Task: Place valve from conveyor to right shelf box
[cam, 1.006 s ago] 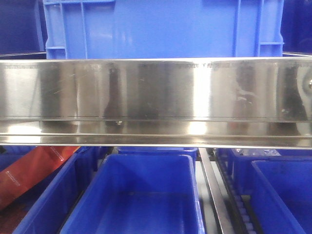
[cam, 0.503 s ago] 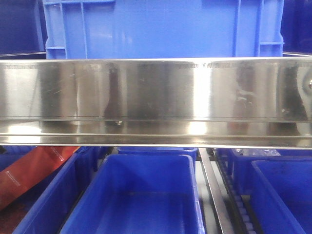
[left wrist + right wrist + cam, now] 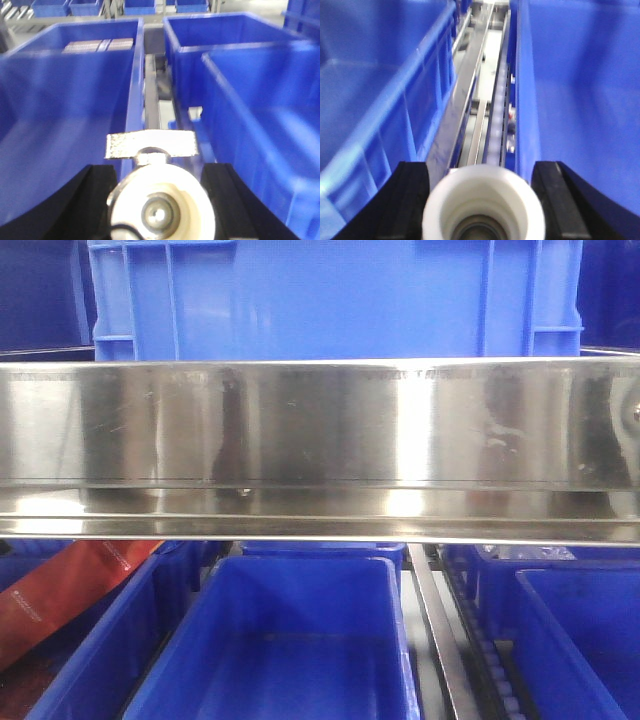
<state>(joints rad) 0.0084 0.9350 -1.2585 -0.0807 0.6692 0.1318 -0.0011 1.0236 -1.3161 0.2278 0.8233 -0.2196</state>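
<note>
In the left wrist view a valve (image 3: 161, 212) fills the bottom centre, its pale whitish round base facing the camera and its silver lever handle (image 3: 150, 144) lying crosswise above. My left gripper (image 3: 160, 175) is shut on it, black fingers against both sides. It hangs over the gap between blue shelf boxes (image 3: 65, 100). My right gripper (image 3: 481, 172) is shut on a second valve (image 3: 484, 197), of which only the whitish round mouth shows. That one hangs over a metal rail, with the right shelf box (image 3: 580, 100) beside it. The conveyor is out of view.
A shiny steel shelf beam (image 3: 320, 450) spans the front view, with a blue crate (image 3: 330, 300) above it. Below stand blue boxes at centre (image 3: 280, 640) and right (image 3: 590, 640), split by a metal rail (image 3: 435, 630). A red packet (image 3: 60, 590) lies lower left.
</note>
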